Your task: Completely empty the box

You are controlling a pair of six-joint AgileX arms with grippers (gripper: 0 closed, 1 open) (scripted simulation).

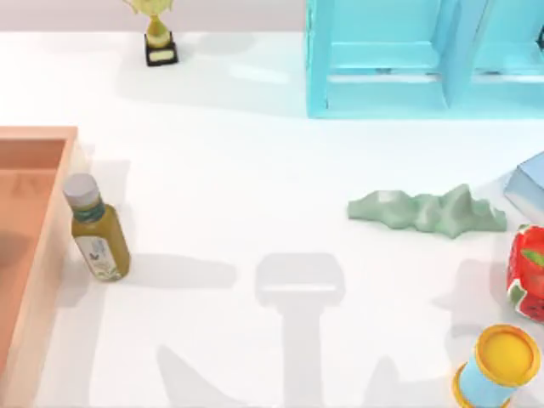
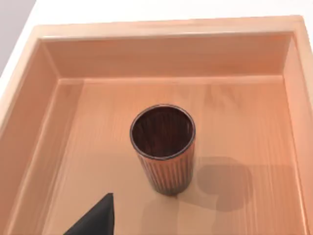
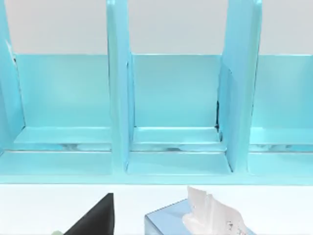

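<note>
One box (image 1: 30, 255) sits at the counter's nine o'clock edge, and one ribbed brown cup (image 2: 163, 149) stands upright on its floor. On the counter (image 1: 255, 195) there is one bottle (image 1: 98, 229) just beside the box, one trophy (image 1: 157, 34) toward eleven o'clock, one light-blue shelf unit (image 1: 382, 59) toward one o'clock, one green wavy lump (image 1: 425, 211) toward three o'clock, one red carton (image 1: 527, 272) at three o'clock, one yellow-topped can (image 1: 497, 365) toward five o'clock, and one blue tissue box (image 3: 195, 220) with one white tissue sticking up. The shelf unit shows three open compartments in the right wrist view.
</note>
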